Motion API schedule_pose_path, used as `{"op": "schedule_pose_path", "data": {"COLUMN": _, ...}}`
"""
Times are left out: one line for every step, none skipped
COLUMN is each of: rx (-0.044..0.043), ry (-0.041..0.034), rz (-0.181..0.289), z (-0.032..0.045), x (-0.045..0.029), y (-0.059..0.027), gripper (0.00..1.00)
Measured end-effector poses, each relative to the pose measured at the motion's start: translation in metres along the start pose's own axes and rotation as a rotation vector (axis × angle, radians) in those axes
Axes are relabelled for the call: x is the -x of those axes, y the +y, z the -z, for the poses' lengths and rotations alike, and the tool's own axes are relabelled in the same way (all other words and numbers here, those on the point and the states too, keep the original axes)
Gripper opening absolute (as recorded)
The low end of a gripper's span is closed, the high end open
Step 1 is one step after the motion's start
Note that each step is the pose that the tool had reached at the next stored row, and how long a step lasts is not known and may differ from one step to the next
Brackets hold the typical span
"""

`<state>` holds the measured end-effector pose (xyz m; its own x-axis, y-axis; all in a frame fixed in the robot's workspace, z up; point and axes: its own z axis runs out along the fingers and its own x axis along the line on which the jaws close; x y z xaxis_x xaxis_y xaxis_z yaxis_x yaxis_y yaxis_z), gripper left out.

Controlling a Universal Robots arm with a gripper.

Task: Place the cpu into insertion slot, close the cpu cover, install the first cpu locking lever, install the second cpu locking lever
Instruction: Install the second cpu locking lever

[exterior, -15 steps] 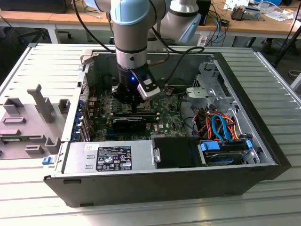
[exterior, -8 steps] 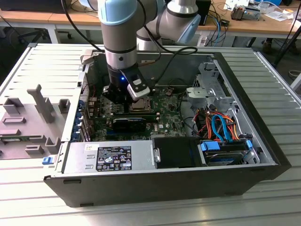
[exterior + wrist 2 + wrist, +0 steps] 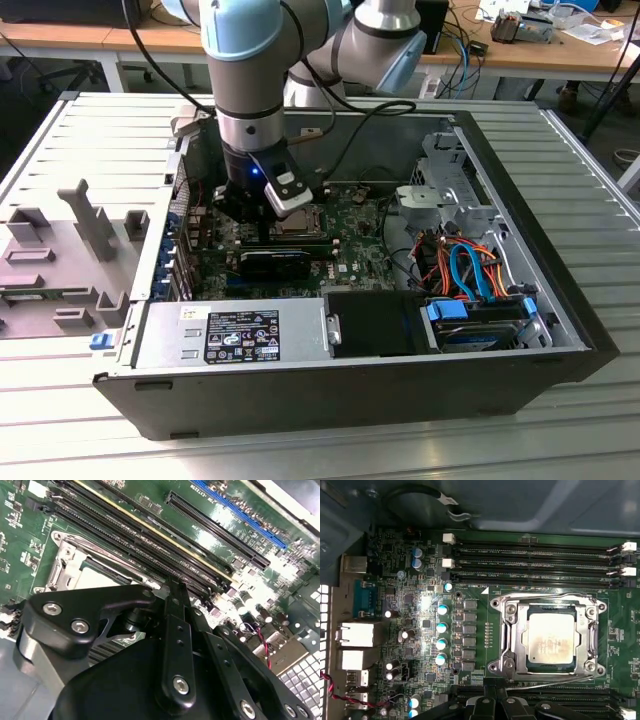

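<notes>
The tool (image 3: 268, 222) hangs inside the open computer case (image 3: 560, 330), low over the green circuit board (image 3: 420, 630), with its black fingers (image 3: 175, 645) drawn together and nothing visible between them; they are fully clenched. Just beside the tool, in the first wrist view, the cpu (image 3: 551, 637) lies flat in the insertion slot (image 3: 519, 645) with its silver-grey top facing up. The cpu cover (image 3: 547, 604) is down around the chip, framing it through its square window. A thin metal locking lever (image 3: 555, 676) runs along the socket edge nearest the tool. Beyond the socket, away from the tool, lie the long black memory slots (image 3: 535, 562). The case rests on a ribbed metal worktop (image 3: 90, 140).
</notes>
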<state>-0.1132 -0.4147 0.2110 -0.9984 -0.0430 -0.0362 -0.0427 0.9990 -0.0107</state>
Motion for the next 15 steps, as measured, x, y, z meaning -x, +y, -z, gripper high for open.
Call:
{"op": "schedule_pose_path", "data": {"rx": 0.0, "ry": 0.0001, "rz": 0.004, "z": -0.0004, "x": -0.0001, "y": 0.0008, "gripper": 0.11}}
{"op": "schedule_pose_path", "data": {"rx": 0.0005, "ry": -0.0001, "rz": 0.011, "z": -0.0011, "x": 0.0001, "y": 0.0031, "gripper": 0.11}}
{"op": "schedule_pose_path", "data": {"rx": 0.0005, "ry": -0.0002, "rz": 0.014, "z": -0.0014, "x": 0.0002, "y": 0.0048, "gripper": 0.11}}
{"op": "schedule_pose_path", "data": {"rx": 0.0007, "ry": -0.0003, "rz": 0.018, "z": -0.0019, "x": 0.0002, "y": 0.0065, "gripper": 0.11}}
{"op": "schedule_pose_path", "data": {"rx": 0.0009, "ry": -0.0003, "rz": 0.022, "z": -0.0026, "x": 0.0002, "y": 0.0078, "gripper": 0.11}}
{"op": "schedule_pose_path", "data": {"rx": 0.0012, "ry": -0.0004, "rz": 0.026, "z": -0.0033, "x": 0.0002, "y": 0.0083, "gripper": 0.11}}
{"op": "schedule_pose_path", "data": {"rx": 0.001, "ry": -0.0001, "rz": 0.033, "z": -0.0042, "x": 0.0001, "y": 0.0084, "gripper": 0.11}}
{"op": "schedule_pose_path", "data": {"rx": 0.0013, "ry": -0.0001, "rz": 0.037, "z": -0.0049, "x": -0.0001, "y": 0.0084, "gripper": 0.11}}
{"op": "schedule_pose_path", "data": {"rx": 0.0021, "ry": -0.0002, "rz": 0.041, "z": -0.0056, "x": -0.0002, "y": 0.0084, "gripper": 0.11}}
{"op": "schedule_pose_path", "data": {"rx": 0.0031, "ry": -0.0005, "rz": 0.045, "z": -0.0061, "x": -0.0003, "y": 0.0085, "gripper": 0.11}}
{"op": "schedule_pose_path", "data": {"rx": 0.004, "ry": -0.0006, "rz": 0.048, "z": -0.0063, "x": -0.0003, "y": 0.0085, "gripper": 0.11}}
{"op": "schedule_pose_path", "data": {"rx": 0.0046, "ry": -0.0006, "rz": 0.051, "z": -0.0064, "x": -0.0003, "y": 0.0085, "gripper": 0.11}}
{"op": "schedule_pose_path", "data": {"rx": 0.0054, "ry": -0.0007, "rz": 0.054, "z": -0.0066, "x": -0.0004, "y": 0.0086, "gripper": 0.11}}
{"op": "schedule_pose_path", "data": {"rx": 0.0064, "ry": -0.0007, "rz": 0.057, "z": -0.0068, "x": -0.0004, "y": 0.0086, "gripper": 0.11}}
{"op": "schedule_pose_path", "data": {"rx": 0.0077, "ry": -0.0009, "rz": 0.06, "z": -0.007, "x": -0.0003, "y": 0.0086, "gripper": 0.11}}
